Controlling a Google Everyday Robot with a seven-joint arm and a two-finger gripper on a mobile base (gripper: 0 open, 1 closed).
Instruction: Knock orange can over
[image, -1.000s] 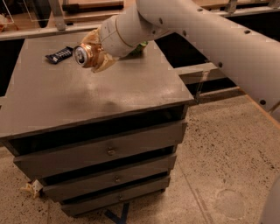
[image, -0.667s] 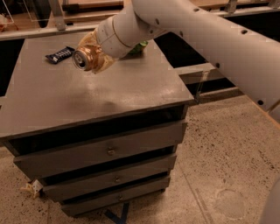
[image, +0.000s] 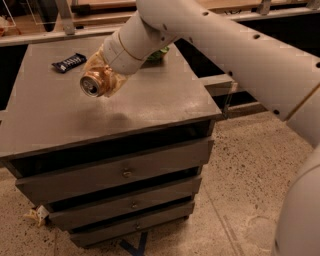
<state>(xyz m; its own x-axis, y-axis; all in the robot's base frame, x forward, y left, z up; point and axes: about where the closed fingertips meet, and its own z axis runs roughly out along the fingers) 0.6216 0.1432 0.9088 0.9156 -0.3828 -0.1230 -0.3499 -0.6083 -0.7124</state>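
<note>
The orange can (image: 94, 84) lies on its side in my gripper (image: 104, 79), with its silver pull-tab top facing the camera. The gripper's amber fingers (image: 116, 85) are closed around the can's body. It hangs above the left-middle of the grey cabinet top (image: 160, 100), with its shadow on the surface just below. The white arm reaches in from the upper right.
A dark snack bar wrapper (image: 68, 62) lies at the back left of the cabinet top. A green and white bag (image: 159, 54) shows partly behind the arm at the back. The cabinet has three drawers (image: 125, 172). A speckled floor lies to the right.
The gripper with the can has moved toward the front of the cabinet top and a little lower. The wrapper has not moved.
</note>
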